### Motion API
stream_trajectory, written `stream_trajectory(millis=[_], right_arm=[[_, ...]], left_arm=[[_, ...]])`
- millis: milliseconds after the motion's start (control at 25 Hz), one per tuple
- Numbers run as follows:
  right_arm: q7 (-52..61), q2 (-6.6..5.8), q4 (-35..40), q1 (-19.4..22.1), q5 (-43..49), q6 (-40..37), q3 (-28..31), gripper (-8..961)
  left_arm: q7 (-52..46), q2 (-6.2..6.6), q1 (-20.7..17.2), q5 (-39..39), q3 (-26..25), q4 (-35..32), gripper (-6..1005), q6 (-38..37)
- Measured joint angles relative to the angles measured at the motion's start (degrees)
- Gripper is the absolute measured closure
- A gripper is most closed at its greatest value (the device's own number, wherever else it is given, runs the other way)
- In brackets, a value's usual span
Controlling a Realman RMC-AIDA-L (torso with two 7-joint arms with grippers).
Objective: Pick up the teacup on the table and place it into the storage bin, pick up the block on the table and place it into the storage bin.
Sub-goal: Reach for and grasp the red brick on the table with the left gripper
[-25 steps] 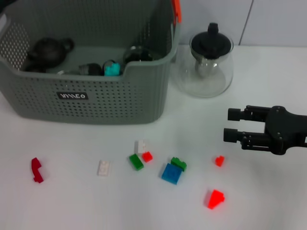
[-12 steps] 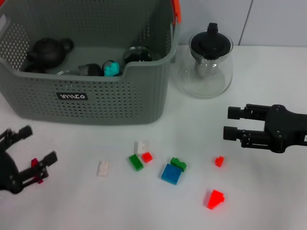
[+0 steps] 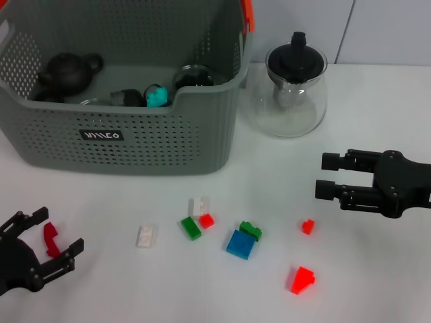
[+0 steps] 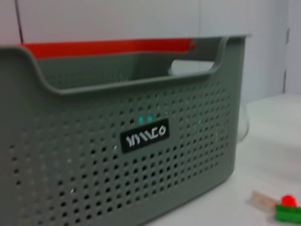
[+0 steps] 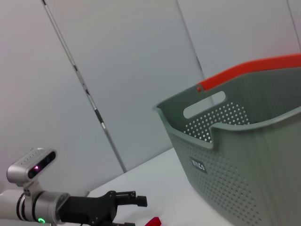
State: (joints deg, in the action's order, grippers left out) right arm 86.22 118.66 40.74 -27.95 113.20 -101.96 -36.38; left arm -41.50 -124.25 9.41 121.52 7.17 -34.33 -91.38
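- The storage bin (image 3: 128, 138) stands at the back of the table (image 3: 377, 269), on the robot's left side.
- A dark teapot (image 3: 67, 73), some small cups (image 3: 124, 97) and a teal piece (image 3: 157, 96) lie inside it. So the teacup part looks done, though I cannot tell for sure which cup is the one meant.
- No teacup sits out on the table now.
- The block part is left. Many blocks lie on the table in front of the bin.
- The left gripper (image 3: 42, 237) is low at the near left corner of the table. Its two fingers are spread wide and hold nothing.
- A dark red block (image 3: 51, 239) lies right between those open fingers. It looks like the next one to grab.
- A white block (image 3: 146, 235) lies a bit further toward the middle. Then come a green block (image 3: 191, 227), a small red block (image 3: 207, 220) and a blue block (image 3: 240, 244).
- The bin is behind the left gripper, well apart from it, so the block has to be lifted up and over the wall.
- The right gripper (image 3: 326, 175) hovers on the right side, near the glass teapot (image 3: 289, 91). Its fingers are apart and empty.
- An orange-red block (image 3: 302, 279) lies close to the robot, near the right gripper.
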Motion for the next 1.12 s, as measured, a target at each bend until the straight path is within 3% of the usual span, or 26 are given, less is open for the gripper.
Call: stream_trajectory(millis=[160, 480, 1120], right_arm=[[0.0, 0.00, -0.1, 0.0, 0.0, -0.1, 0.1, 221], [0.0, -0.14, -0.7, -0.2, 0.0, 0.0, 0.1, 221], [0.0, -0.25, -0.7, 0.0, 0.0, 0.0, 0.1, 221]], left_arm=[[0.7, -0.10, -0.5, 0.1, -0.6, 0.2, 127, 1.2], [5.5, -0.02, -2.4, 0.2, -7.7, -0.1, 126, 2.1], [7.5, -0.16, -1.7, 0.3, -7.9, 3.0, 127, 7.9]])
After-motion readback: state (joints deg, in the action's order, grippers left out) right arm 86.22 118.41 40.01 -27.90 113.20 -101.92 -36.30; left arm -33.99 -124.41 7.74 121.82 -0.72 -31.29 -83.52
